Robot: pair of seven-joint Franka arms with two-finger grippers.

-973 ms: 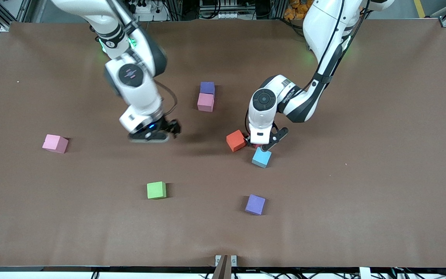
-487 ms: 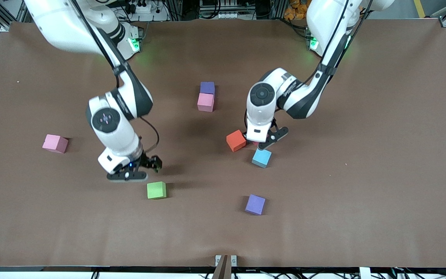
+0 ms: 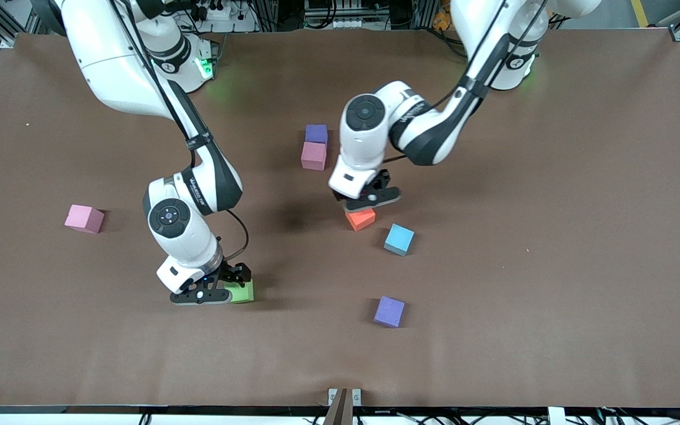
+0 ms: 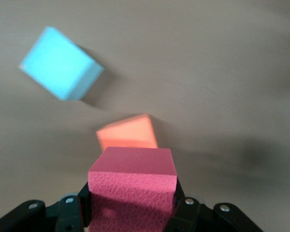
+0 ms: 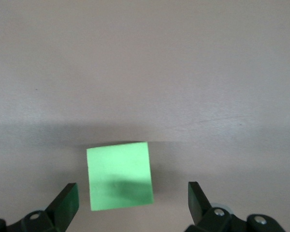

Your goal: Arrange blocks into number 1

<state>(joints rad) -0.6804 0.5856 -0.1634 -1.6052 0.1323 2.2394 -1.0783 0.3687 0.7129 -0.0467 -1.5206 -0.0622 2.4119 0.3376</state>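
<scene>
From the front you see the right gripper (image 3: 213,291) low over the green block (image 3: 241,291), which lies near the camera's edge, and the left gripper (image 3: 368,202) in the air over the orange block (image 3: 361,219) at the middle of the table (image 3: 552,177). A purple block (image 3: 316,133) and a pink block (image 3: 313,156) touch each other in a line running toward the camera; I judge this is the start of the stroke of the 1. The light blue block (image 3: 399,239) sits near the orange one, a second purple block (image 3: 389,311) nearer the camera, and a second pink block (image 3: 84,218) well apart toward the right arm's end. In the left wrist view the left gripper (image 4: 130,212) is clamped on a red block (image 4: 133,186), with the orange block (image 4: 127,135) under it and the light blue block (image 4: 60,64) beside. In the right wrist view the right gripper (image 5: 130,203) is wide open with nothing in it; the green block (image 5: 119,175) lies between the fingers (image 5: 65,203), not touched, probably ready for the grasp.
</scene>
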